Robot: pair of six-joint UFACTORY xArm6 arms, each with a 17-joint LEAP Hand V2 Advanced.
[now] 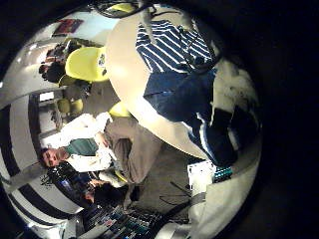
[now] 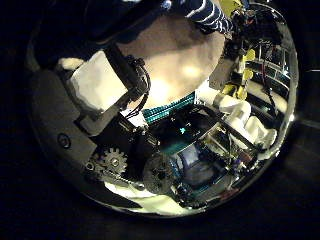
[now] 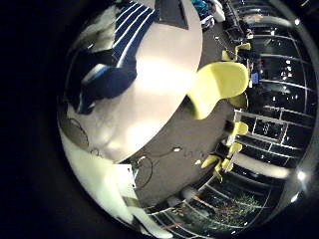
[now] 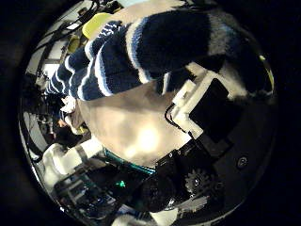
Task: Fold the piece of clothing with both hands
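Observation:
The striped garment (image 1: pixel 164 45) lies on the round table (image 1: pixel 150 124), with a dark plain part (image 1: pixel 184 95) beside the stripes. In the left little finger side palm view my left hand (image 1: pixel 231 105) is at the dark part's edge. In the left thumb side palm view the left hand (image 2: pixel 110 80) is over the bare table (image 2: pixel 180 60), and the garment (image 2: pixel 205 12) runs across the top of the view. In the right thumb side palm view a striped stretch of the garment (image 4: pixel 150 47) fills the space close to the palm. My right hand (image 4: pixel 202 99) is curled up against it.
In the right little finger side palm view the garment (image 3: pixel 115 50) lies on the table (image 3: pixel 159 90), and a chair (image 3: pixel 217 85) stands at the table's rim. Another chair (image 1: pixel 88 63) stands beside the table in the left little finger side palm view. The other arm (image 2: pixel 240 110) shows beyond the table.

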